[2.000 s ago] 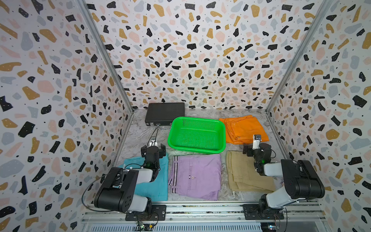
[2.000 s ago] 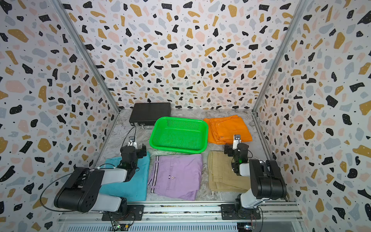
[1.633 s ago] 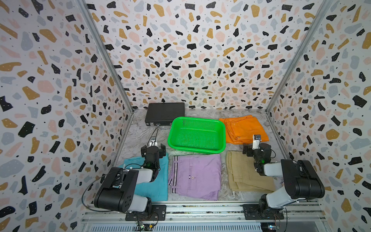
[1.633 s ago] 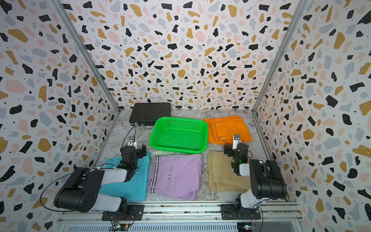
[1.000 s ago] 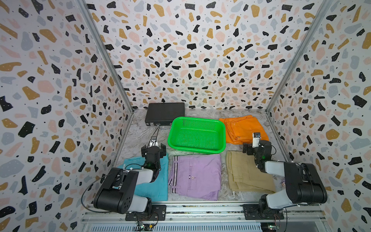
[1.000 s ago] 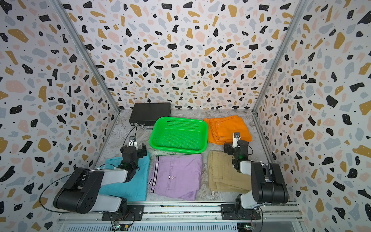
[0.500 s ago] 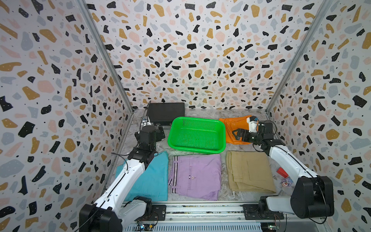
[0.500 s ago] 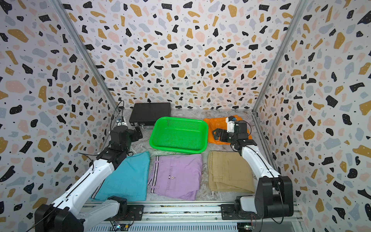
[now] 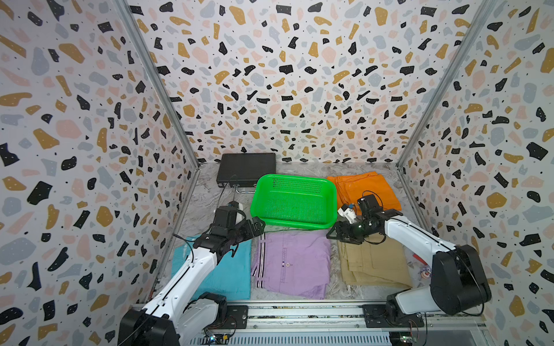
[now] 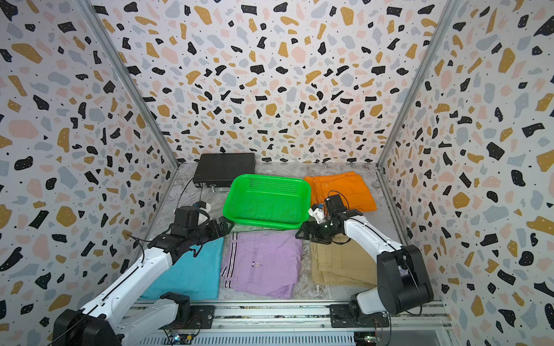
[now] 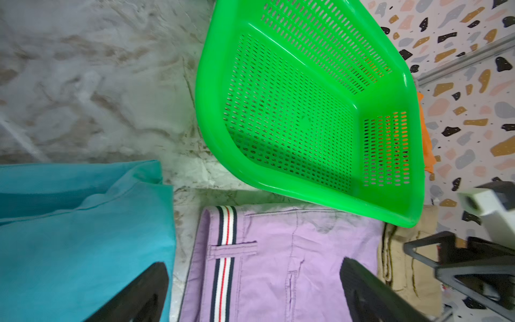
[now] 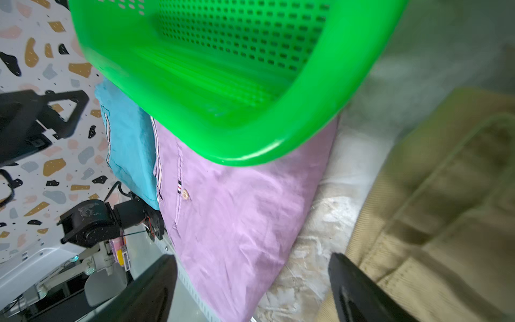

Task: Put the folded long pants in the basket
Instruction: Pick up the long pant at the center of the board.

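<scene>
Pants come in four colors on the table, and none is in the basket point(image 9: 296, 185) yet. On a clock face seen from a top view, the green basket sits near the middle. It has nothing in it. The lilac pants point(image 9: 295, 263) with the stripes lie at 6 o'clock. The teal pants point(image 9: 230, 272) lie at 8 o'clock and the khaki pants point(image 9: 374, 263) at 4 o'clock. The orange pants point(image 9: 362, 185) lie at 2 o'clock, and a flat black case point(image 9: 245, 167) is at 11 o'clock.

I think this is the very first step, getting ready to pick up a pair. The left gripper point(image 9: 254, 228) hangs over the far corner of the teal pants, just beside the lilac ones. Its black fingers point(image 11: 133, 295) are spread wide and hold nothing. The right gripper point(image 9: 334, 233) hangs over the far corner of the khaki pants, on the other side of the lilac pair. Its fingers point(image 12: 147, 292) are spread apart too, with nothing between them.

The lilac pants look like the pick, but that is a guess. Next, each gripper would need to go down to a far corner, pinch all the folded layers, lift and carry them toward 12 o'clock into the basket. The basket's near rim is right at the lilac edge, so there is little room.
</scene>
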Tool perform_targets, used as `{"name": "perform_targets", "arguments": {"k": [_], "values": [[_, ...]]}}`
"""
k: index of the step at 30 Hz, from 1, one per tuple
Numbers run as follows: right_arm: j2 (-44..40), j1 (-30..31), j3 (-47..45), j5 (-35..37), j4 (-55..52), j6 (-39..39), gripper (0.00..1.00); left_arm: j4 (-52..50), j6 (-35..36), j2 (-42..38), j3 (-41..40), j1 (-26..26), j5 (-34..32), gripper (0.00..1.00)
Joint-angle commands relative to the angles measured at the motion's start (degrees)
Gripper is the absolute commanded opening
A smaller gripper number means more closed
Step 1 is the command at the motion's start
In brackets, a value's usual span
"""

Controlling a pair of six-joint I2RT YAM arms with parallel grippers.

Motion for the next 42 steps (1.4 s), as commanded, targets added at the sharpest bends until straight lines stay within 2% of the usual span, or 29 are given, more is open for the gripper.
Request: {"name": "perform_targets", "arguments": {"k": [1,10,14,15,16,17,20,23,28,32,42], "values": [[3.2,1.6,-1.0,-3.4,-5.0,-3.6,0.88,0.9,-2.3,1.3,-0.2,-0.9,6.8,1.00],[9.3,6.4,-0.1,-2.7,-3.0,-2.3,0.87,-0.2,-3.5,-0.6,-2.5,-3.7,6.9,1.00],[14.7,7.4,0.4,-1.5,-1.1,-0.7,0.77,-2.2,-2.5,-1.5,-2.7,-3.8,7.2,1.00],[15.4,7.5,0.3,-1.1,-0.1,0.1,0.71,-2.8,-2.0,-1.7,-2.8,-3.8,7.4,1.00],[15.9,7.5,0.4,-0.9,0.8,0.5,0.59,-3.2,-1.7,-1.7,-2.7,-3.9,7.5,1.00],[16.3,7.5,0.9,-0.3,1.1,0.6,0.44,-3.6,-1.4,-1.6,-2.8,-3.9,7.5,1.00],[18.1,7.5,4.1,1.8,-0.3,0.5,0.14,-3.6,-0.7,-0.6,-2.7,-3.9,7.4,1.00],[17.6,7.3,7.5,5.8,-2.3,0.0,0.01,-3.6,0.5,1.9,-1.3,-3.9,7.5,1.00],[16.6,6.6,11.3,10.5,-6.1,-1.3,0.00,-3.3,0.7,6.9,-0.5,-3.9,7.6,1.00],[14.2,6.5,10.6,14.8,-9.1,-3.3,0.00,-0.9,-0.4,10.3,-2.4,-3.9,9.7,1.00],[13.5,6.4,8.6,15.1,-9.1,-2.2,0.00,6.0,-2.0,17.5,-5.6,-6.9,9.3,1.00]]}}
